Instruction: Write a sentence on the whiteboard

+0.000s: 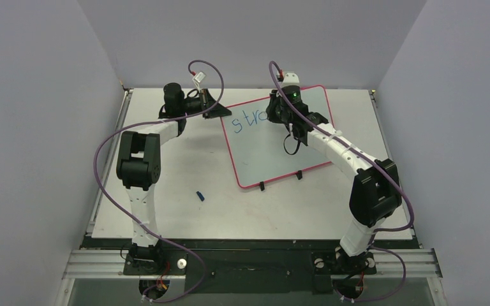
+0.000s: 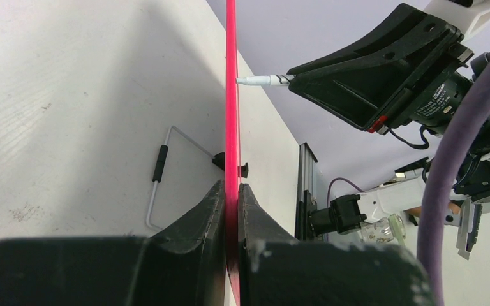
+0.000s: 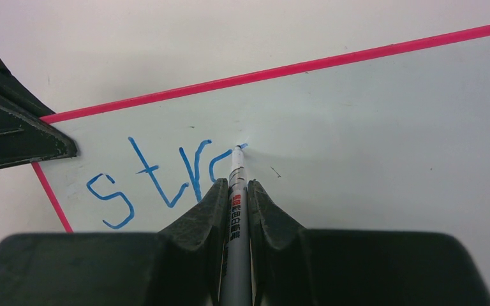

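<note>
The whiteboard [image 1: 274, 150] lies tilted on the table, with a red-pink rim and black clips. My left gripper [image 1: 215, 109] is shut on the board's upper left rim [image 2: 231, 127], seen edge-on in the left wrist view. My right gripper [image 1: 286, 115] is shut on a white marker [image 3: 236, 210] whose blue tip touches the board [image 3: 389, 127]. The sentence [image 3: 159, 178] is blue handwriting reading "str" plus a part-drawn curved letter at the tip. It also shows in the top view [image 1: 245, 120].
A small blue marker cap [image 1: 200, 195] lies on the table left of the board's near corner. A wire stand [image 2: 159, 172] lies on the table by the board's rim. Grey walls enclose the table on three sides.
</note>
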Available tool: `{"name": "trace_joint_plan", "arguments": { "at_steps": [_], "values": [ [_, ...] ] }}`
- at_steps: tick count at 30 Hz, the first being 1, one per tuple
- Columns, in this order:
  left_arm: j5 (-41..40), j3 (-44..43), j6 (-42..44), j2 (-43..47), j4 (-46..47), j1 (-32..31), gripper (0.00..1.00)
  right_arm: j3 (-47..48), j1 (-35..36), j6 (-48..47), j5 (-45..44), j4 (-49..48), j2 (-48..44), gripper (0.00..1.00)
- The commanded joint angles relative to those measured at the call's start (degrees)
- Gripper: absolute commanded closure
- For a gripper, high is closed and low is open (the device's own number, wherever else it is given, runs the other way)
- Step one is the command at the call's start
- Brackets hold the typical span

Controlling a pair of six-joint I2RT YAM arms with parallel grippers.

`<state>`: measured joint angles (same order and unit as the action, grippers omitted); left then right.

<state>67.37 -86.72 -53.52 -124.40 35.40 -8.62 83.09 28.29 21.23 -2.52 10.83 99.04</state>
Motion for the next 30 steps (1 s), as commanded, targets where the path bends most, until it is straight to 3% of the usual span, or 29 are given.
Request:
{"name": "trace_joint_plan", "arguments": {
  "at_steps": [1, 14, 30],
  "values": [
    [3.46, -0.82, 1.85, 4.78, 3.02, -0.79, 1.00, 2.76, 0.80, 0.34, 1.10, -0.87, 1.05, 1.00],
    [3.37, -0.82, 2.80, 5.14, 1.95, -0.84, 1.00, 0.98, -1.07, 0.62, -2.81, 1.12, 0.13, 1.00],
    [3.31, -1.00, 2.79, 5.29, 1.95, -0.87, 1.00, -4.22, -1.28, 0.94, -0.71, 2.25, -2.34, 1.00]
  ]
}}
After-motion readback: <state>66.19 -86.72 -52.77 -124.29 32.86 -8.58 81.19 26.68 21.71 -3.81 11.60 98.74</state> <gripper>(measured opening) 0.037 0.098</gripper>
